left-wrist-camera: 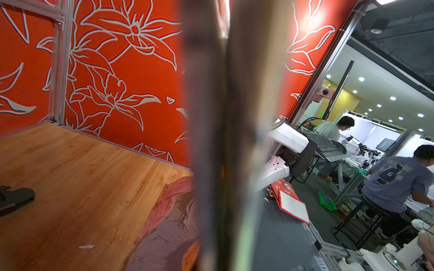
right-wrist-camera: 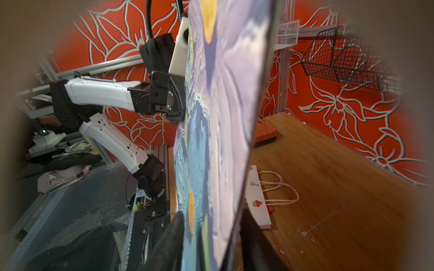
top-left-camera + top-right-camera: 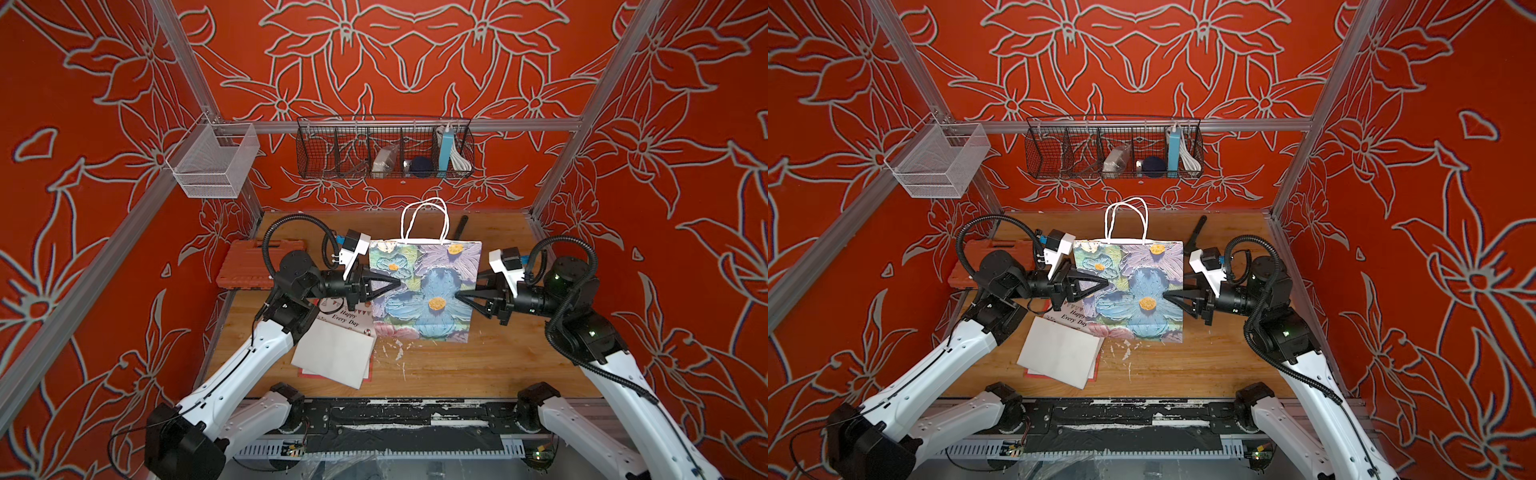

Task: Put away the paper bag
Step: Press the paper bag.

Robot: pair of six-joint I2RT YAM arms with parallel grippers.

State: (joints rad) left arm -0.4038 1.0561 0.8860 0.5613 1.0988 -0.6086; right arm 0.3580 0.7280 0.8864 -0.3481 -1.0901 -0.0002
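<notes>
Left gripper (image 3: 398, 283): level, pointing inward, clamped on the side edge of the floral paper bag (image 3: 428, 286). Forearm rises from the base, wrist bent flat.

Right gripper (image 3: 457, 296): level, pointing back at the left one. Fingers (image 2: 175, 237) sit either side of the bag's opposite edge; pinching or loose, cannot tell.

Bag: on edge between the two tips, over the wooden table (image 3: 498, 353).

White "Happy Every Day" bag (image 3: 332, 353) lies flat below the left wrist.

Left wrist view: blurred grey-brown band (image 1: 218, 140) runs down the middle, too close to identify.

Right wrist view: black right fingers (image 2: 172, 239) cut off by the frame edge. Contact with flowered paper bag (image 2: 223, 105) unclear.

Both top views:
- Centre left: orange plastic case (image 3: 243, 266) partly hidden behind left arm's black wrist.
- Upper centre: contents of black wire basket (image 3: 316, 141) too small to tell.
</notes>
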